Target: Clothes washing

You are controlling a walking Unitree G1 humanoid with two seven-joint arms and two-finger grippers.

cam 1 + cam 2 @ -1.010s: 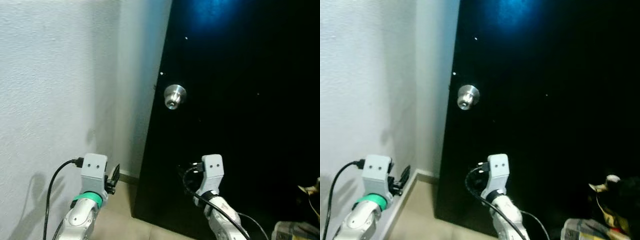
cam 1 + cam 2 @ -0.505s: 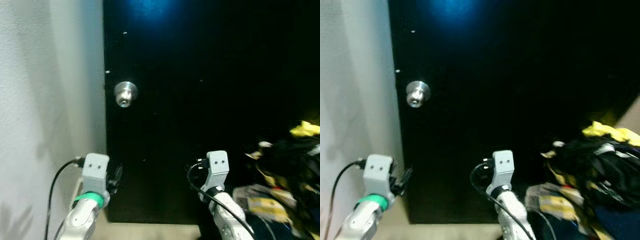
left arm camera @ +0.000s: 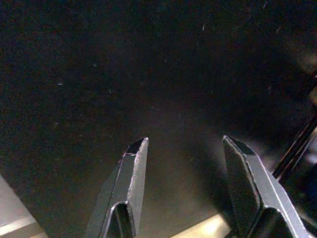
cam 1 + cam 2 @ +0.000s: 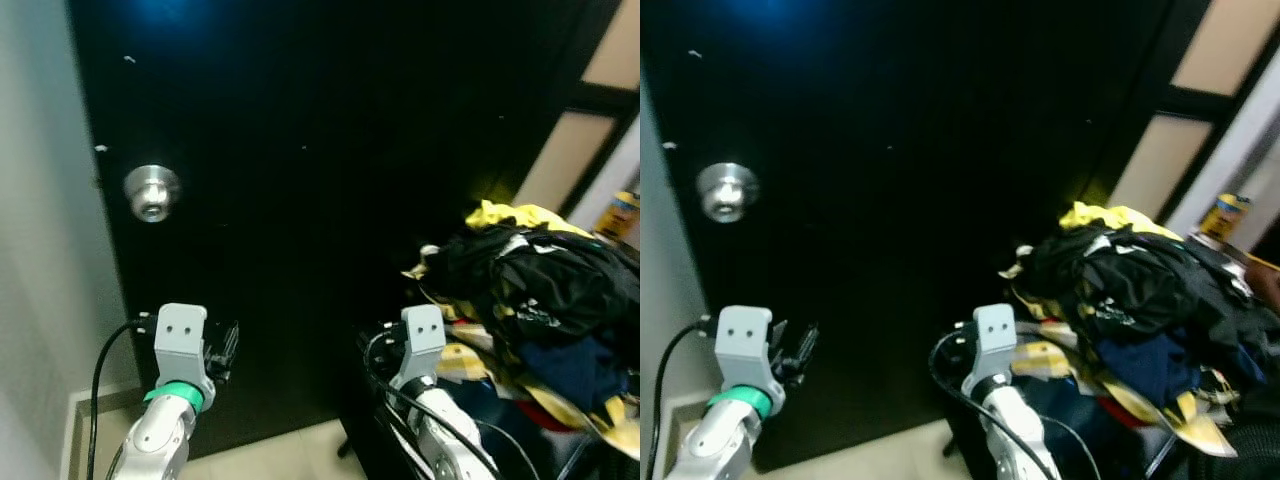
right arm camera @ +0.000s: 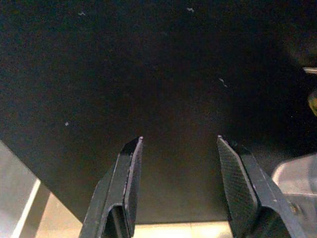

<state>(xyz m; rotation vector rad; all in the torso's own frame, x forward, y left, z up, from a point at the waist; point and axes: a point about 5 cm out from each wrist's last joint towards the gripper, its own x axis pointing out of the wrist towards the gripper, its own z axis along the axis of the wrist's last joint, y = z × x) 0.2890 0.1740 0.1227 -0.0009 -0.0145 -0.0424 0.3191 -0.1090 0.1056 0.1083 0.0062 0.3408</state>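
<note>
Facing a black door (image 4: 300,180) beside heaped clothes (image 4: 530,300)

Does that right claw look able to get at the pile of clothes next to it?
Probably yes. The right claw is open and empty, pointing at the black door, and the pile of clothes sits just to its right with nothing between them. It would need to swing right first.

My head cameras look forward and down from close range at a black door (image 4: 300,180), its knob (image 4: 151,191) on my left, a heap of clothes (image 4: 1140,300) on my right. Both eyes share this. Each wrist camera peers along its own fingers (image 3: 130,168) (image 5: 128,171), facing the door nearby.
</note>
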